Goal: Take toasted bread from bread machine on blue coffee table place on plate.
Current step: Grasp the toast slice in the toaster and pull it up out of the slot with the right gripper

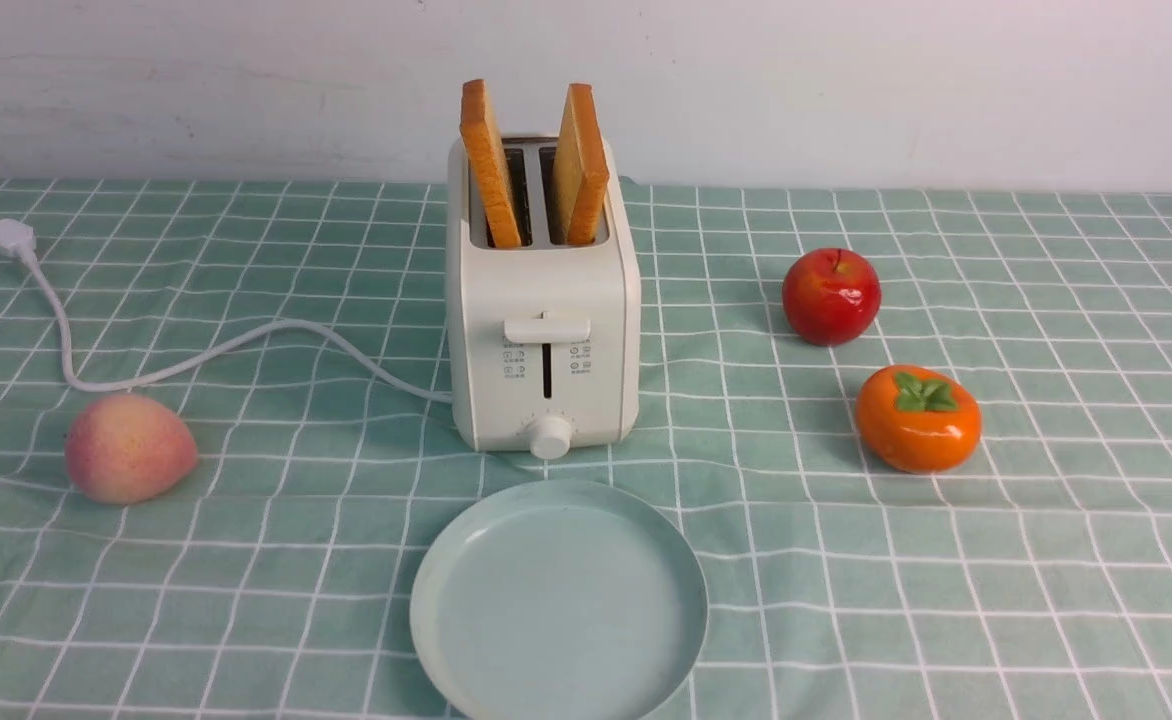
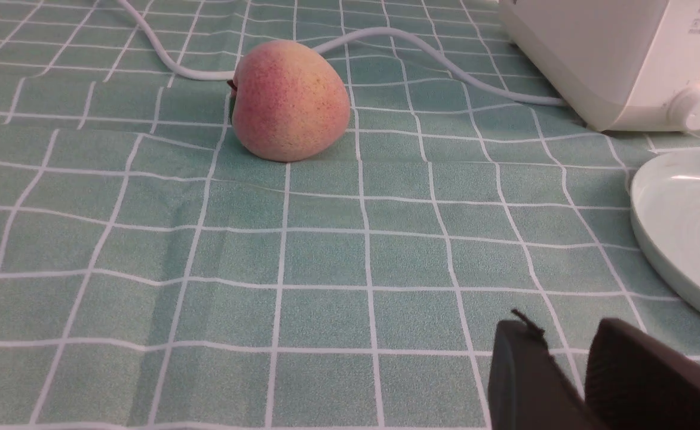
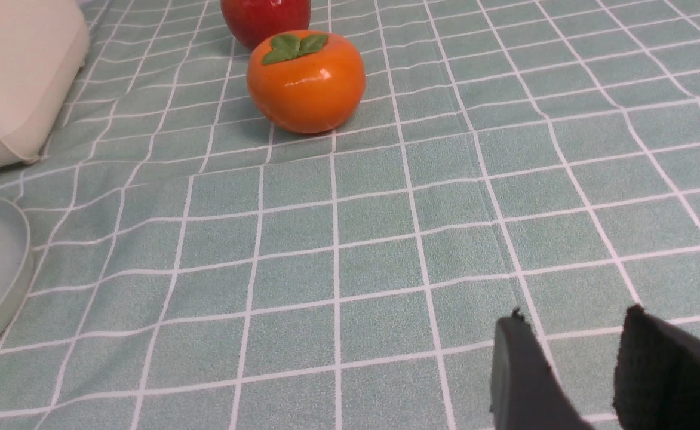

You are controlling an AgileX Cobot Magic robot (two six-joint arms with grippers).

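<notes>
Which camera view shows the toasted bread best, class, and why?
The front view: both slices of toasted bread stand in the slots of the bread machine, with their upper parts sticking out in plain sight. Both wrist views show only the machine's lower body and no bread.

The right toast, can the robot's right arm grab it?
Probably yes. The right toast sticks up out of the toaster, nothing above it; the persimmon and red apple sit off to the side.

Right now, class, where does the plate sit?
In the front view, the plate lies centrally on the blue coffee table, just in front of the bread machine, on the robot's side.
</notes>
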